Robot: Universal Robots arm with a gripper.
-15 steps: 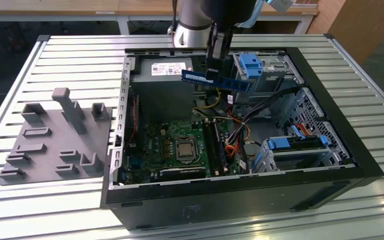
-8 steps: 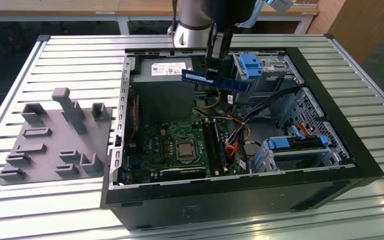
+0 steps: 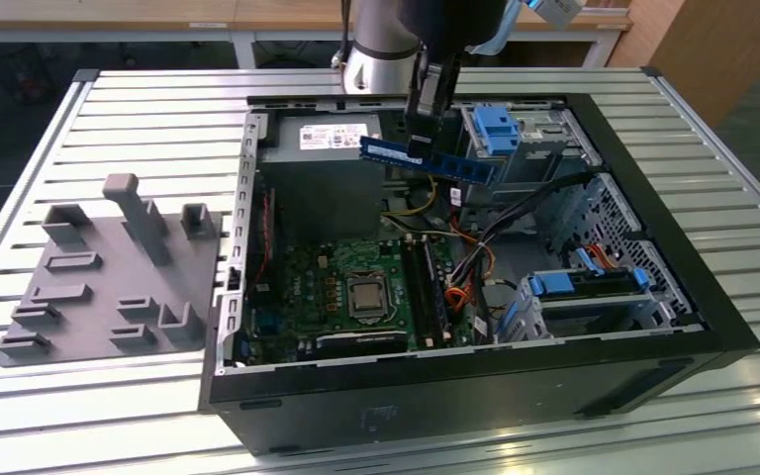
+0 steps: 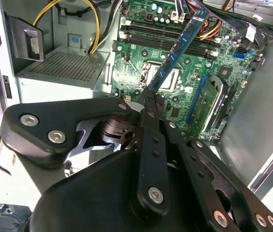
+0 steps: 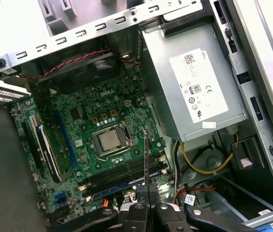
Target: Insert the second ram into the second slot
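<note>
Ribbed metal table (image 3: 130, 109), black case (image 3: 486, 381), tool (image 4: 148, 96) clamped on thin blue second ram (image 4: 177, 48) above green motherboard (image 4: 131, 63)

My pincer (image 5: 147, 191) clamps the second ram (image 5: 145, 154), seen edge-on as a thin dark strip above the green motherboard (image 5: 78, 121). The strip's line crosses the memory slots (image 5: 127, 173), just beside the processor socket (image 5: 108, 141). A grey power supply (image 5: 194, 82) adjoins the board; yellow cables (image 5: 199, 166) run beside it.

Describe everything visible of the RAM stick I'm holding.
The second ram is a thin, long blue circuit board with a row of small dark chips. It hangs in the air above the open case, slightly tilted, touching nothing but the gripper, whose jaws are shut on it; not yet in a slot.
</note>
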